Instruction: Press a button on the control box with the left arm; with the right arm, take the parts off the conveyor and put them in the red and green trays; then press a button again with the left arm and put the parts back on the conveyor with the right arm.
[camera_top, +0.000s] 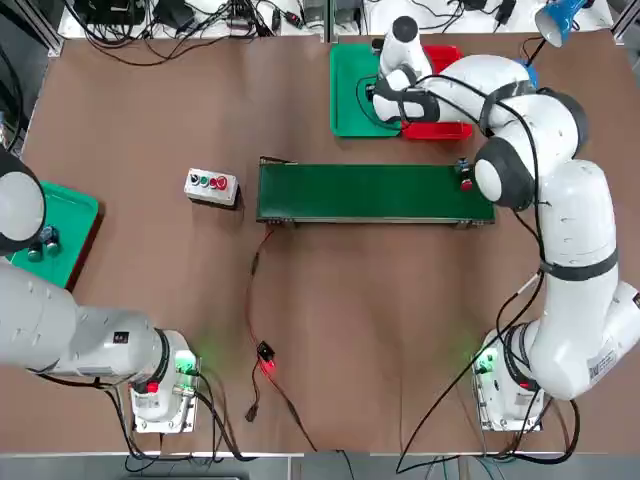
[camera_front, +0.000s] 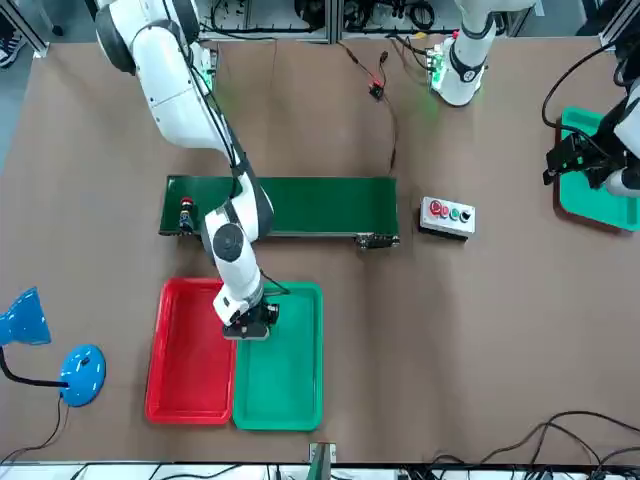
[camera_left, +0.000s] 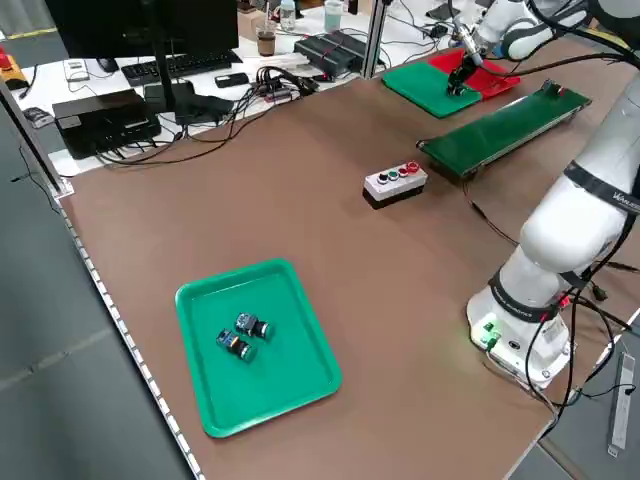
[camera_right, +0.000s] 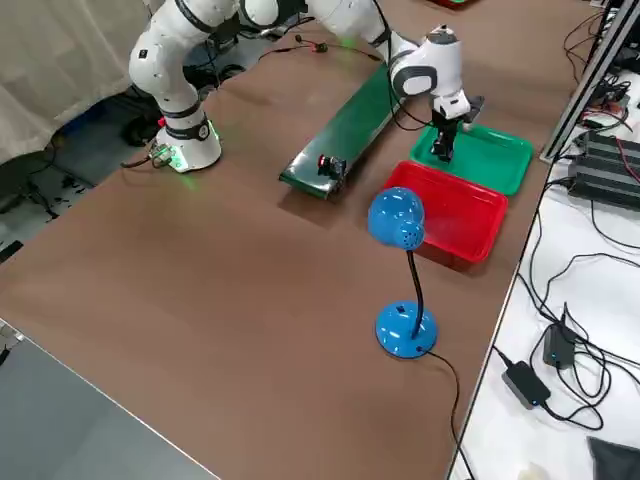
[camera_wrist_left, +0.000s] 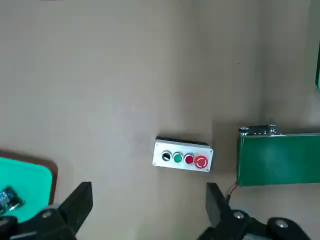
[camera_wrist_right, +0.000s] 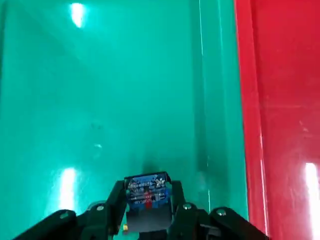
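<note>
- The right gripper (camera_wrist_right: 149, 197) is beyond the conveyor (camera_top: 375, 193) from the arm bases, over the green tray (camera_front: 300, 385) near its edge with the red tray (camera_front: 190, 370). Its fingers are closed on a small switch part (camera_wrist_right: 147, 190).
- The left gripper (camera_wrist_left: 150, 197) stands open and empty, off the conveyor's left end.
- The other part, the red-capped switch (camera_front: 186, 218), is upright on the conveyor's right end.
- The control box (camera_top: 212, 187) sits just past the conveyor's left end.
- The held part should be light and stiff, its clear-sided housing and small contacts more breakable than heavy. Hard plastic could slip or twist if pinched off centre, so the flat sides of the body make the best hold; the cap and terminals are worth avoiding.
- Lifting it out of the green tray looks like the step in hand: raise it gently, then carry it to the conveyor. Whether it touches the tray I cannot tell.
- The right wrist view shows the gripped body, though not its cap; the top view hides that gripper under the arm.
- The left side view shows two loose switches (camera_left: 244, 336) in the teal tray (camera_left: 290, 385), well left of the conveyor; the left wrist view catches just one.
</note>
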